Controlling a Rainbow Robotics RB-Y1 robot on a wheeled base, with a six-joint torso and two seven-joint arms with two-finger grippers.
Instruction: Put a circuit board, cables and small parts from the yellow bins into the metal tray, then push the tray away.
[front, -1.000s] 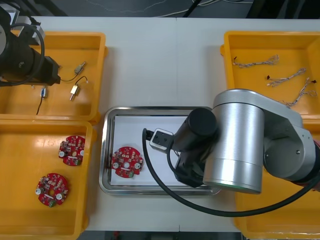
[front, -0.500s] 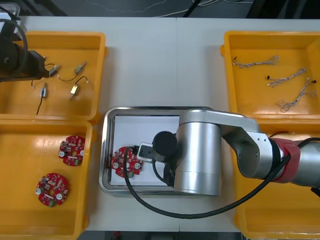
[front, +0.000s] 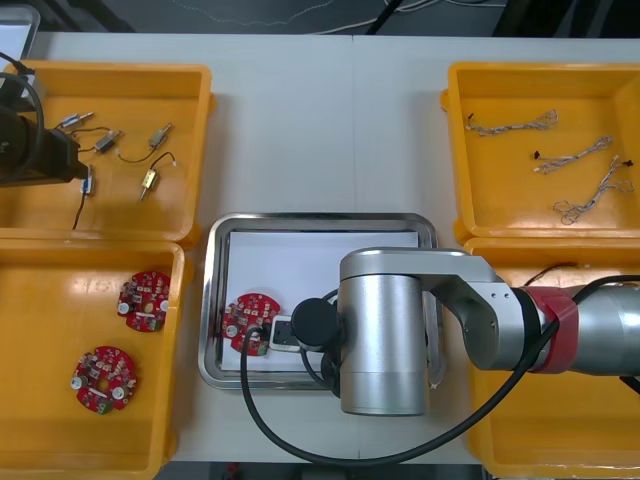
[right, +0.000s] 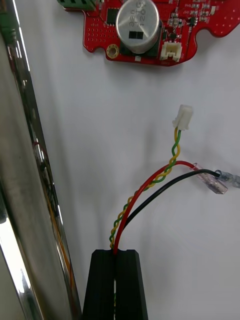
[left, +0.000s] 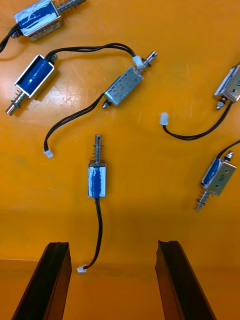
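Observation:
My right gripper (right: 116, 253) is shut on a red and yellow cable (right: 150, 182) that also carries a black wire. The cable lies out on the white inside of the metal tray (right: 25, 200), its white plug just short of a round red circuit board (right: 150, 25). In the front view the right arm (front: 385, 330) covers the tray's (front: 320, 219) near half, with the board (front: 250, 318) at its left. My left gripper (left: 115, 245) is open above the far left yellow bin (left: 150, 210). A small metal part (left: 97, 175) with a black lead lies just ahead of its fingers, and several more lie around.
The near left bin (front: 30, 440) holds two more circuit boards (front: 143, 300) (front: 103, 378). Twisted cables (front: 575, 155) lie in the far right bin (front: 460, 120). The left arm (front: 25, 150) hangs over the far left bin's outer edge. The right arm's elbow crosses the near right bin (front: 600, 450).
The right arm has swung left and nearer across the tray, bringing the cable up to the circuit board. The left arm has drawn back to the left, uncovering more small parts.

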